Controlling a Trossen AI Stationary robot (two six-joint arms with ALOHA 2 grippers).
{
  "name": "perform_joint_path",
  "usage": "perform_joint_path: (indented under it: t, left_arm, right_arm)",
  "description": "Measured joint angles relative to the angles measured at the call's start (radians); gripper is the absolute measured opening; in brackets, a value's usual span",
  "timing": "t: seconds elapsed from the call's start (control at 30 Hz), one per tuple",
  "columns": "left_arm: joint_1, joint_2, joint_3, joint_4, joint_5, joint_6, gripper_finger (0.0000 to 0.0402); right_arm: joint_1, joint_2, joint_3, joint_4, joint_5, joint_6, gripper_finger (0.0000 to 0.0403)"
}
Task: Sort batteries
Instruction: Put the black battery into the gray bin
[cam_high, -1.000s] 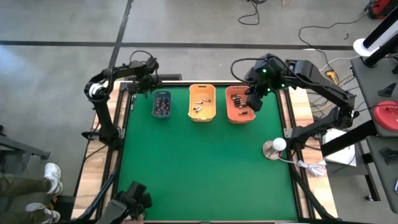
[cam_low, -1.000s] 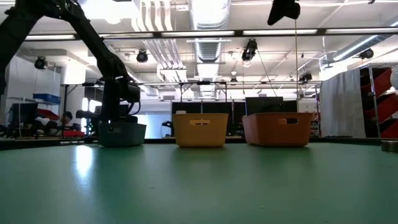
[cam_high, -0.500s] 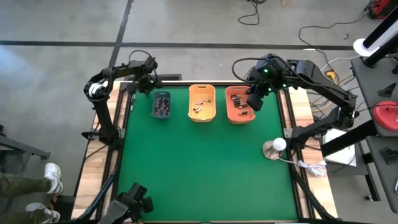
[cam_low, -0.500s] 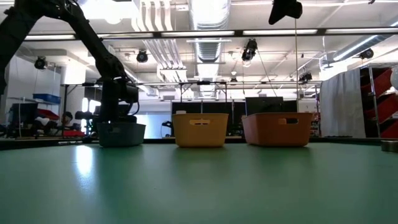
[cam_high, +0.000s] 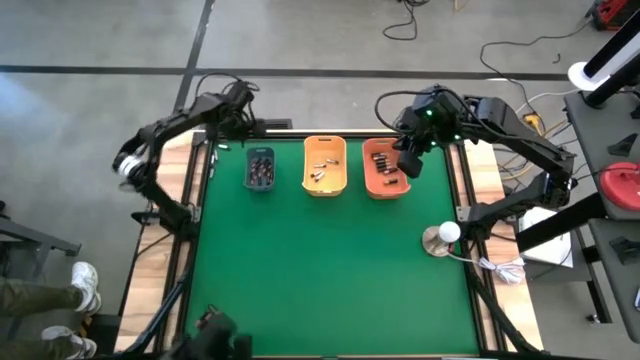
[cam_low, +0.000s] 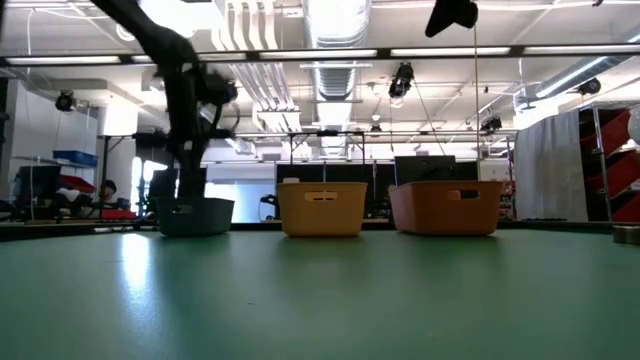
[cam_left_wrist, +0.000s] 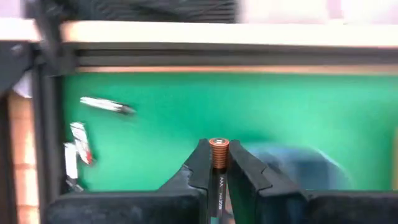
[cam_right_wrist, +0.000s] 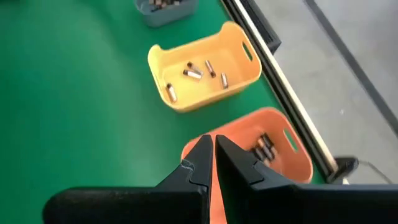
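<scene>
Three bins stand in a row at the far side of the green table: grey-blue (cam_high: 260, 168), yellow-orange (cam_high: 325, 165) and orange (cam_high: 385, 168), each with batteries lying inside. My left gripper (cam_left_wrist: 218, 144) hovers by the grey-blue bin's far-left side (cam_high: 240, 125), shut on one black battery (cam_left_wrist: 218, 152) with a copper-coloured end. My right gripper (cam_right_wrist: 211, 146) hangs shut and empty above the orange bin (cam_right_wrist: 273, 146), high in the low view (cam_low: 452, 15). My left gripper pinches the battery's black body (cam_left_wrist: 219, 165) between its two fingers. The battery lies along the fingers, and its copper end (cam_left_wrist: 218, 145) pokes out at the fingertips. The fingers slant steeply down from above. The battery is lifted clear of the bin and the table.
A round white-topped object (cam_high: 440, 238) stands at the table's right edge. A black frame rail and a wooden border (cam_left_wrist: 217, 34) run along the far edge. The green mat (cam_high: 320, 270) stretches from the bins to the near edge.
My left gripper has risen from the mat beside the grey-blue bin and drawn a little away from the table's far-left corner, turning as it went. The arm's elbow has swung outward to the left. The right arm has kept still.
</scene>
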Motion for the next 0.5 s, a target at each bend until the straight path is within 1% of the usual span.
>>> perform_joint_path:
  t: [0.13, 0.2, 0.27, 0.37, 0.43, 0.5]
  left_arm:
    - [-0.159, -0.138, -0.019, -0.007, -0.039, -0.010, 0.0010]
    - [-0.239, -0.179, -0.034, -0.008, -0.062, -0.044, 0.0010]
    - [-0.302, -0.195, -0.055, 0.000, -0.079, -0.084, 0.0010]
    - [-0.342, -0.183, -0.110, 0.000, -0.092, -0.150, 0.0010]
    - [-0.346, -0.165, -0.147, 0.010, -0.104, -0.184, 0.0009]
    - [-0.346, -0.138, -0.188, 0.030, -0.108, -0.206, 0.0010]
  right_arm:
    - [0.001, 0.001, -0.060, 0.082, 0.000, -0.046, 0.0013]
    - [0.001, 0.001, -0.079, 0.116, 0.000, -0.061, 0.0013]
    - [0.001, 0.001, -0.086, 0.141, -0.003, -0.066, 0.0013]
    - [0.013, -0.001, -0.088, 0.145, -0.007, -0.052, 0.0013]
    - [0.033, -0.008, -0.088, 0.141, -0.010, -0.024, 0.0013]
    - [0.069, -0.022, -0.088, 0.124, -0.035, 0.016, 0.0013]
